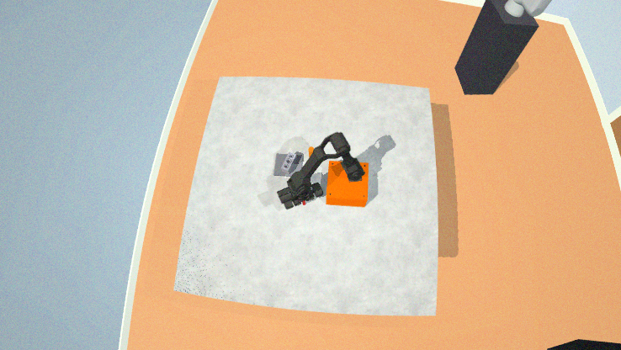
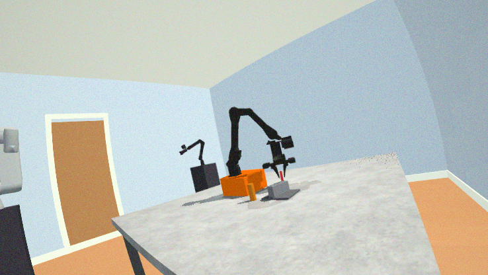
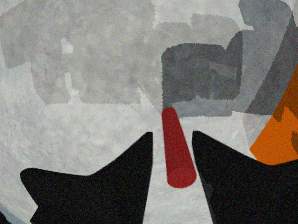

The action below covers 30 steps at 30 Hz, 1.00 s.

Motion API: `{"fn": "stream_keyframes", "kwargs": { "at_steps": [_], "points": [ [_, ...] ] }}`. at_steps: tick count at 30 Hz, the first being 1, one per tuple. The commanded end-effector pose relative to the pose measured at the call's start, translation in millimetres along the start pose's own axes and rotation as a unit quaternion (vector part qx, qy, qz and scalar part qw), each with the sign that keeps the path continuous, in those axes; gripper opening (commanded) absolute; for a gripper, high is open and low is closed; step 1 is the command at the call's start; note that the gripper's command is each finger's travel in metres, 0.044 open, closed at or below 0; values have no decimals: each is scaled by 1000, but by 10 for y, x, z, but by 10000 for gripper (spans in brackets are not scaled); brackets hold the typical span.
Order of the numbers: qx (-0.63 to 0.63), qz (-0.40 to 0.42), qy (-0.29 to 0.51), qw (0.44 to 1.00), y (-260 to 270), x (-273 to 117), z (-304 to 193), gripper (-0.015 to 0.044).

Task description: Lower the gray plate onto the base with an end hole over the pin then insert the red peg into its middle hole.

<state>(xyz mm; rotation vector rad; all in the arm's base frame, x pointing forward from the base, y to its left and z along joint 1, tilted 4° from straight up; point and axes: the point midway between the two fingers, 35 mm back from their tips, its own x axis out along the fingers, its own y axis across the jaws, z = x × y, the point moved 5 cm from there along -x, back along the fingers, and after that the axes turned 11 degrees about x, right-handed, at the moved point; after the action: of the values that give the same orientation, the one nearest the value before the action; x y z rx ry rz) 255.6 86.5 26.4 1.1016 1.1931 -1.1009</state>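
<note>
Red peg [image 1: 304,203] [image 2: 281,176] [image 3: 178,150], mostly hidden from above.

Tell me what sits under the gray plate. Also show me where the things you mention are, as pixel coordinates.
A flat dark-gray base [image 1: 280,172] [image 2: 288,197] shows past the gray plate with holes [image 1: 289,161] [image 2: 278,189]; whatever the plate covers is hidden.

From where I stand, a stubby orange stick [image 1: 310,151] [image 2: 252,192] stands upright on the pale gray table [image 1: 304,269] [image 2: 290,235], at about twelve o'clock. Past the table, between eleven and twelve, a small bent black arm [image 2: 202,150] sits on a dark box [image 2: 205,176]. At eleven there is a brown door [image 2: 78,180] with a white frame. At ten, a chunky white machine [image 1: 515,8] [image 2: 10,170] sits on a tall dark block [image 1: 496,52] [image 2: 13,238]. The walls [image 2: 324,85] are blue, and the floor [image 1: 522,173] [image 2: 444,205] is orange.
</note>
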Motion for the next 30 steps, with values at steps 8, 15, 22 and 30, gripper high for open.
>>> {"fn": "stream_keyframes", "kwargs": {
  "at_steps": [8,15,22,30],
  "points": [
    [-3,-1,0,1000,-7,6,2,0],
    [-3,-1,0,1000,-7,6,2,0],
    [-3,-1,0,1000,0,-22,1,0],
    [-3,0,0,1000,31,-241,-8,0]
  ]
}}
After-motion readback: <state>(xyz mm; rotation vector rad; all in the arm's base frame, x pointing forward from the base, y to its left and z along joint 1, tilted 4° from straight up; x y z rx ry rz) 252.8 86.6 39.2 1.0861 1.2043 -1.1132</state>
